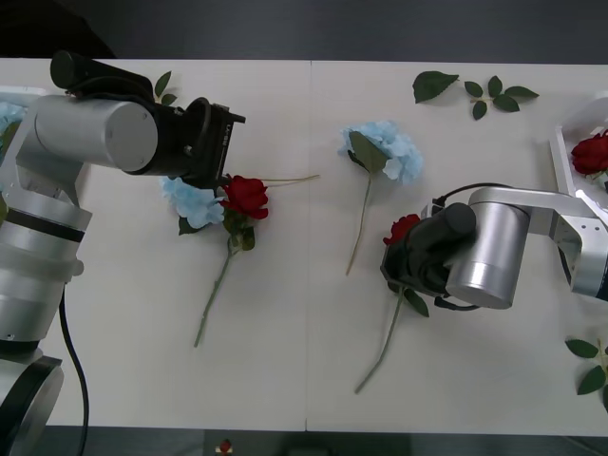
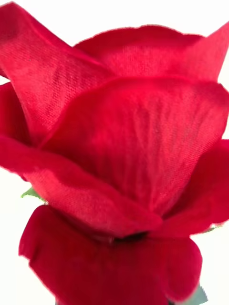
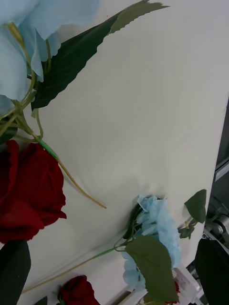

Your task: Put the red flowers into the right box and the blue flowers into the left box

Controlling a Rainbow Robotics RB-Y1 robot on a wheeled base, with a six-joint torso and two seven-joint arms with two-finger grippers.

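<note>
Far out on my left, the left box [image 1: 19, 95] pokes in at the table's edge with a bit of pale blue already in it, so I judge one blue flower is home. My left gripper [image 1: 220, 142] hangs over a pale blue cluster [image 1: 193, 202] that lies touching a red rose [image 1: 246, 196], the rose's stem trailing down the table [image 1: 285, 313] toward me; my left wrist camera looks down on that same rose and blue petals, and those fingers are wide open. Moving toward the middle, a second blue cluster [image 1: 387, 149] lies alone with its stem pointing back at me, untouched. Next comes my right gripper [image 1: 404, 256], low over another red rose [image 1: 402, 228], and my right wrist camera is full of red petals [image 2: 119, 157]; I cannot tell whether the fingers have closed on it. Far right, the right box [image 1: 562, 152] shows a red bloom [image 1: 591, 152] inside, so one rose counts as delivered. By my reckoning, two roses and two blue clusters remain on the table.
</note>
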